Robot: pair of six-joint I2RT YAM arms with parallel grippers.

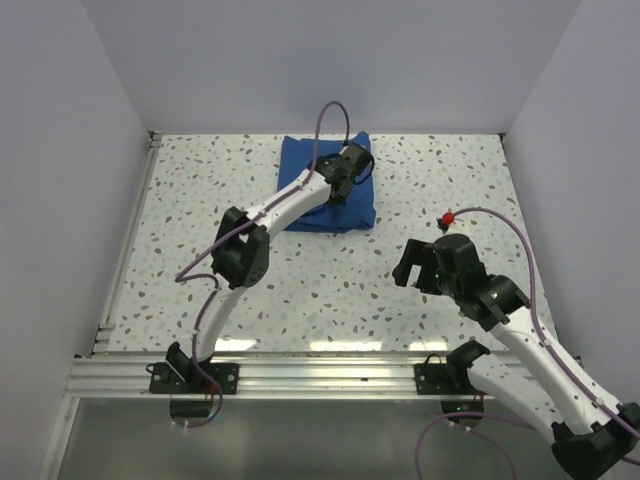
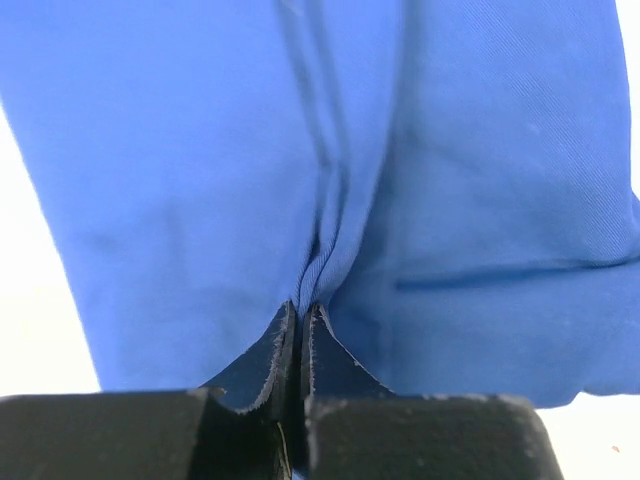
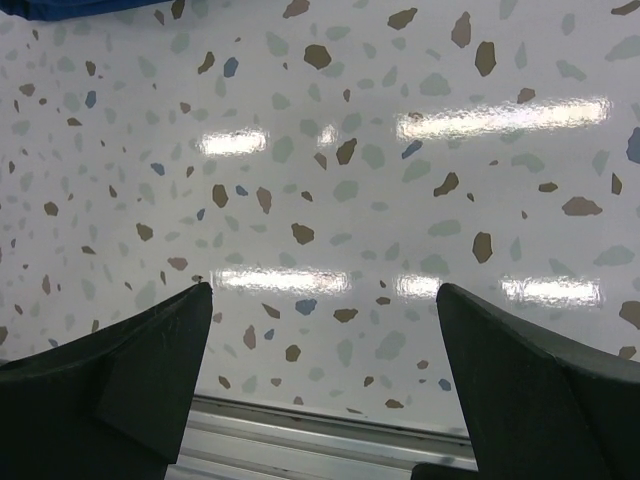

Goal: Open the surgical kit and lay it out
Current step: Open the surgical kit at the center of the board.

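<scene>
At the bundle's top: first fold pinched

Item 1. Surgical kit (image 1: 352, 212): folded royal-blue bundle, lying closed on the speckled table (image 1: 200, 200). No tray or instruments on show.

Item 2. Left gripper (image 2: 300, 312): on the bundle's top face, jaws squeezed together on a raised ridge of its cloth.

Item 3. Right gripper (image 3: 322, 288): to the near right of the bundle, well apart from it, jaws wide, holding nothing.

Step in hand, as judged: seizing the first flap. Next move calls for lifting that fold and drawing it outward without dragging the whole bundle.
</scene>
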